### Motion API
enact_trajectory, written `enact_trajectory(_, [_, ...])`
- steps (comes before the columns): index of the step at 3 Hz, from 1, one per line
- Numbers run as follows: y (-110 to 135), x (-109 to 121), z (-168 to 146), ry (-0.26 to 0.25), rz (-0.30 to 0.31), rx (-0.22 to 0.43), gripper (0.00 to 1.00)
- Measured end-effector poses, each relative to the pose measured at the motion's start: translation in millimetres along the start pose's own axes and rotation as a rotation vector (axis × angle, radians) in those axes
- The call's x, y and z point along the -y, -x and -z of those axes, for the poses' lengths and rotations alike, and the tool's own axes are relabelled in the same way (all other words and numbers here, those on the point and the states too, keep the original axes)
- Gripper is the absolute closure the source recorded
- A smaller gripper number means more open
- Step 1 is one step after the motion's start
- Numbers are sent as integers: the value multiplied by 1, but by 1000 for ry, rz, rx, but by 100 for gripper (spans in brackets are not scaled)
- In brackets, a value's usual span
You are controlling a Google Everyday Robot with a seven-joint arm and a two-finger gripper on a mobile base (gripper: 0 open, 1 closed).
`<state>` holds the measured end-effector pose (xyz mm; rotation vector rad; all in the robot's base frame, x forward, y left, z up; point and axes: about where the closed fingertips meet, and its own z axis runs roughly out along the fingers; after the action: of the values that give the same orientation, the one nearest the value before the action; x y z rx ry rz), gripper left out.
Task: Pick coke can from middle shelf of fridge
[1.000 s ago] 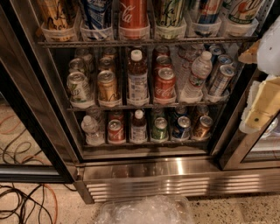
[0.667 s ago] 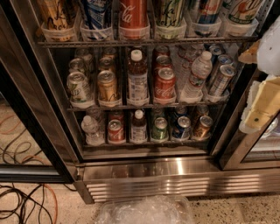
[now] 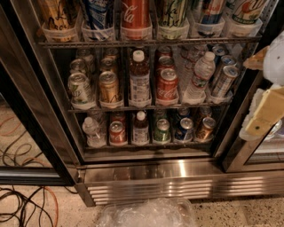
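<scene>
Nothing has moved: at the fridge (image 3: 155,174), your gripper (image 3: 265,113) hangs by the right door frame, and it is open and empty.
Well left of the gripper, the middle shelf (image 3: 148,107) carries the coke can (image 3: 167,86), upright in a front cup-tray.

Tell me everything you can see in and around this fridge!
fridge: one, steel base and black frames, fills the view
tall cans: six in front, mixed colours, top rack
middle shelf: one, dark wire, below the tall cans
coke can: one, red, middle shelf front, right of centre
gold-tan can: one, gold, middle shelf front, left of centre
capped bottle: one, white cap, middle shelf centre
water bottle: one, clear, right of the coke can
bottom cans: four in front, red, green, blue, copper, lowest shelf
cables: several, black and orange, floor at left
plastic wrap: one, clear, floor in front
hand: one, cream, right edge, not touching any can
</scene>
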<state>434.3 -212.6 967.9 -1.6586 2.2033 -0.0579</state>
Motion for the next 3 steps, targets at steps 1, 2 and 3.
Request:
enact_trajectory(1, [3, -5, -7, -26, -31, 60, 0])
enact_trajectory(2, [12, -7, -20, -61, -75, 149, 0])
enact_trajectory(3, [23, -6, -34, -120, -157, 265, 0])
